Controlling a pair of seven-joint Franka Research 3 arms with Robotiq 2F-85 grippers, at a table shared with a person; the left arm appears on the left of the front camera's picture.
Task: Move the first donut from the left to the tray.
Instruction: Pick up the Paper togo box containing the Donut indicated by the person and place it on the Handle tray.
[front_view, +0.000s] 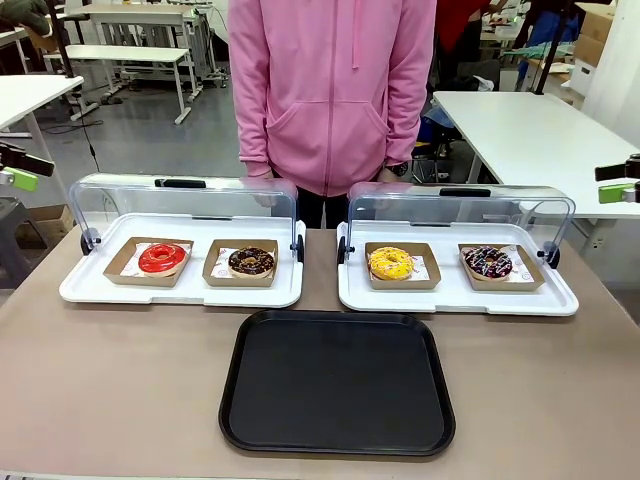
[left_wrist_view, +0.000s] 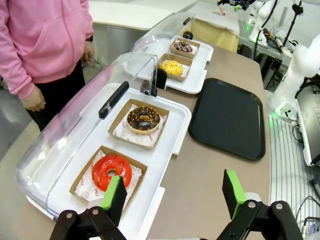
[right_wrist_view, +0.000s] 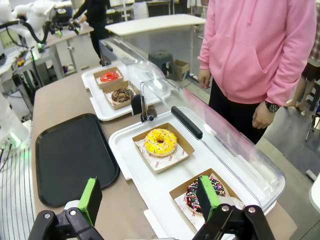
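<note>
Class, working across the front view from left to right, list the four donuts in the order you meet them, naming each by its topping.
In order: red-glazed donut → chocolate-brown donut → yellow-glazed donut → dark sprinkled donut.

Flat tray (front_view: 337, 381) sits on the table (front_view: 120, 400), centred at the near edge. Behind it, side by side toward the far edge, are the left lidded tray (front_view: 180, 292) and the right lidded tray (front_view: 455, 300), lids tipped back to the far side. Left one: first donut from the left (front_view: 163, 258) in its left half, second donut (front_view: 251, 261) just right of it; right one: third donut (front_view: 390, 263) left half, fourth donut (front_view: 488, 262) right half; person (front_view: 330, 90) stands behind the far edge, centre.
</note>
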